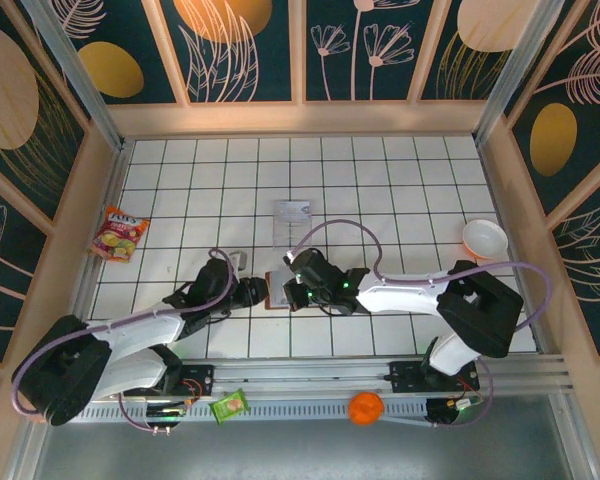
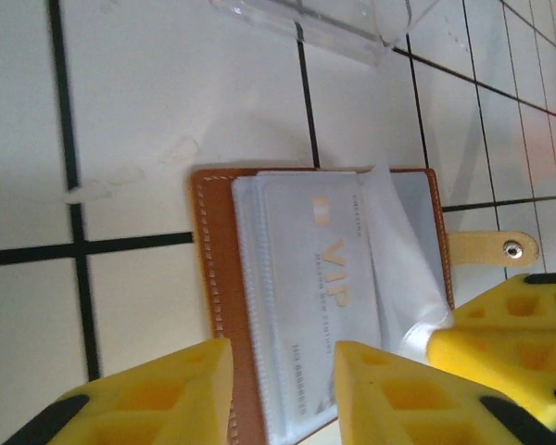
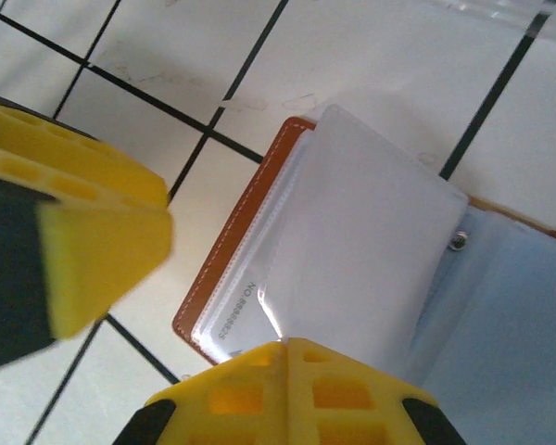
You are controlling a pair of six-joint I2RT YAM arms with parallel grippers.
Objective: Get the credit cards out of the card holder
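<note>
- One white tiled counter (image 1: 400,170) carries everything. In the top view the work sits a little toward 6 o'clock of its middle.
- One clear tray (image 1: 293,225) lies at 12 o'clock of the card holder (image 2: 213,278), near it but apart. Whether the tray has a card in it I cannot tell.
- Two hands meet at the holder.
  - The left hand (image 2: 283,362) reaches in from 9 o'clock. Its fingers are apart over the holder's near edge and clamp nothing that I can see.
  - The right hand (image 3: 285,362) reaches in from 3 o'clock, clenched on the corner of a clear sleeve (image 3: 371,241).
- The card holder lies open and flat on the counter, lining up, between the two hands. In the left wrist view its stitched leather edge runs from 12 to 6, and the opened spread runs from 9 to 3.
- The credit cards (image 2: 324,287) sit inside the sleeves, and the top one is printed VIP.
  - Its long axis runs 12 to 6 in that view, and the lettering reads down toward 6.
  - As I judge it, the holder is opened but no card is out yet, so all the pulling is left to do.
- The clear sleeve is a loose leaf, lifted and tilted off the card beneath it.
- The clasp tab (image 2: 496,248) points toward 3 o'clock in the left wrist view.
</note>
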